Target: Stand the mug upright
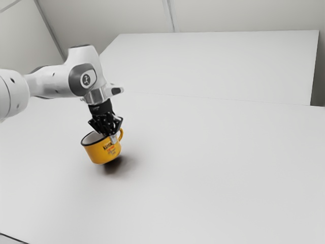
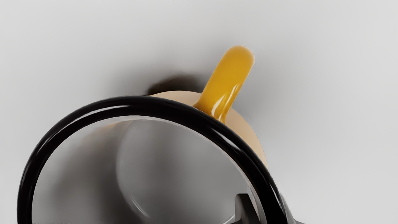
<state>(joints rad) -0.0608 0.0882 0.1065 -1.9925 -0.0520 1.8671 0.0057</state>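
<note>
Two fingers of my black pincer [image 1: 112, 138] are closed on the wall of a glossy yellow mug with a black rim [image 1: 97, 154], one inside, one outside, just apart by the wall's thickness. I have it tilted over the pale grey counter [image 1: 203, 178], mouth leaning toward the exterior view's left, yellow handle [image 2: 231, 81] opposite, dark shadow [image 1: 112, 166] below.

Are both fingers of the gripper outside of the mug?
No, one finger reaches inside the mug, past its black rim.
</note>
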